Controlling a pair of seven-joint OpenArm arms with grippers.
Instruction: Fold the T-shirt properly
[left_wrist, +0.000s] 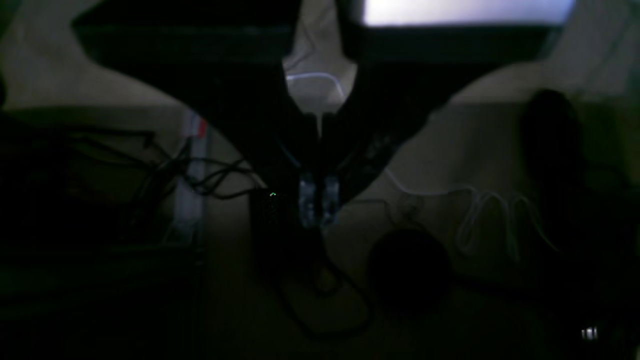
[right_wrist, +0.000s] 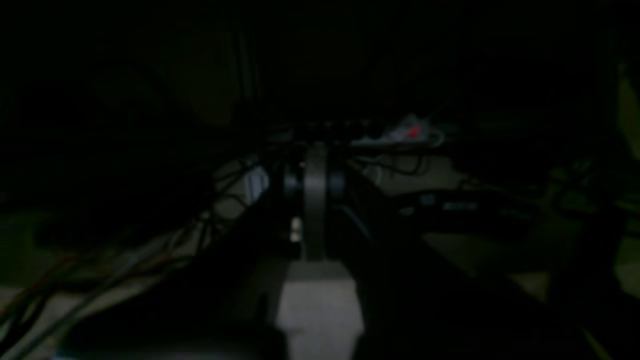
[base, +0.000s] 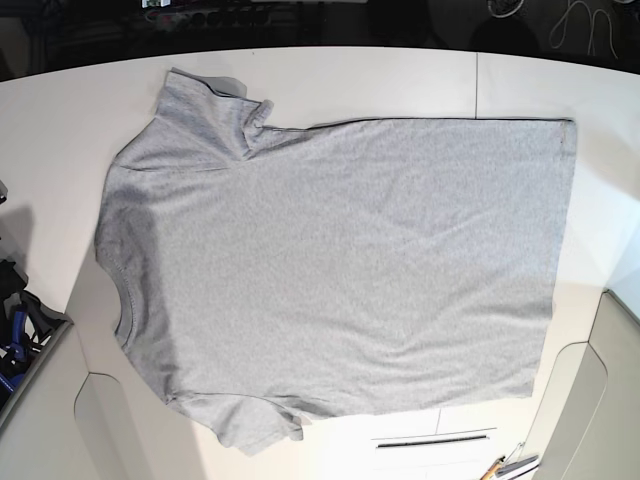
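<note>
- Grey T-shirt (base: 350, 260) spread flat, plain side up, lightly wrinkled.
- Neck at left, hem at right.
- Left gripper (left_wrist: 319, 220) and right gripper (right_wrist: 314, 200) both clenched.

No text, label, brand, number or sign can be read in any of the three views. Both wrist views are dark and blurred, so small lettering there could perhaps escape the eye.
</note>
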